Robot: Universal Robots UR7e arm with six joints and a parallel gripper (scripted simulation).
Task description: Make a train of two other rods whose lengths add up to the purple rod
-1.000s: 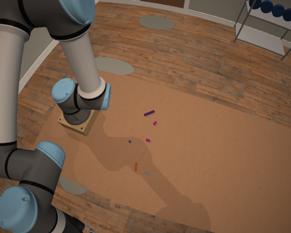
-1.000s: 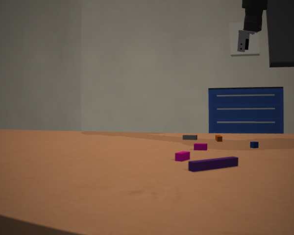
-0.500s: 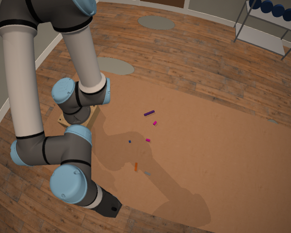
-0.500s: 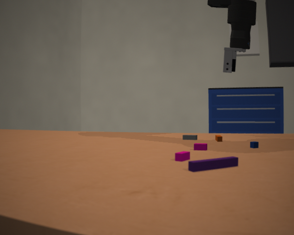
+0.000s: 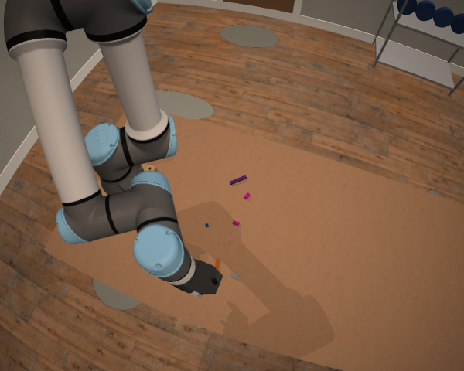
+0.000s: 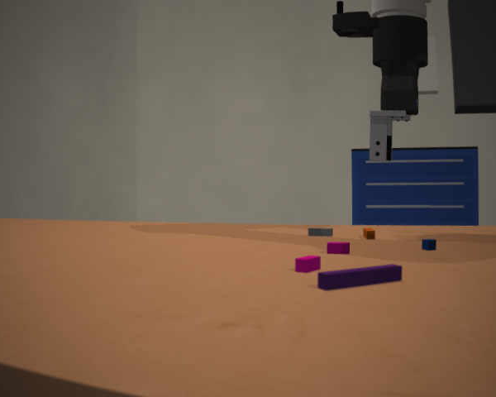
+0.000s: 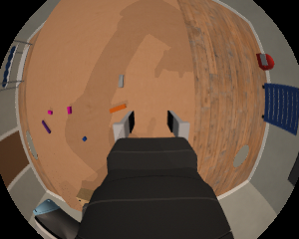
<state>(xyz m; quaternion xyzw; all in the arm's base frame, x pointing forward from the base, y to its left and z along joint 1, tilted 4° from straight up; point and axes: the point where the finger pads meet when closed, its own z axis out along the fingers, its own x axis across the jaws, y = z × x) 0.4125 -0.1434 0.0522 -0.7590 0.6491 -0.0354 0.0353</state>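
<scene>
The purple rod [image 5: 237, 180] [image 6: 359, 276] [image 7: 46, 126] lies flat on the brown table [image 5: 344, 239] [image 6: 112, 298] [image 7: 77, 47]. One magenta rod [image 5: 247, 195] [image 6: 307, 263] [image 7: 50, 112] lies close beside it. A second magenta rod [image 5: 235, 222] [image 6: 338, 247] [image 7: 69, 111] lies further on. The blue rod [image 5: 206, 225] [image 6: 428, 244] [image 7: 85, 138], the orange rod [image 5: 216, 263] [image 6: 369, 233] [image 7: 118, 110] and the grey rod [image 5: 235, 276] [image 6: 320, 231] [image 7: 122, 80] lie apart from one another. My gripper [image 6: 380, 158] [image 7: 150, 118] is open and empty. It hangs well above the table, close to the orange rod.
A blue drawer cabinet [image 6: 415, 192] [image 7: 280, 108] stands beyond the table. A metal rack [image 5: 424, 39] stands at the far right of the room. Grey round discs [image 5: 248, 35] lie on the wooden floor. My arm's wrist [image 5: 136, 207] hangs over the table's left part.
</scene>
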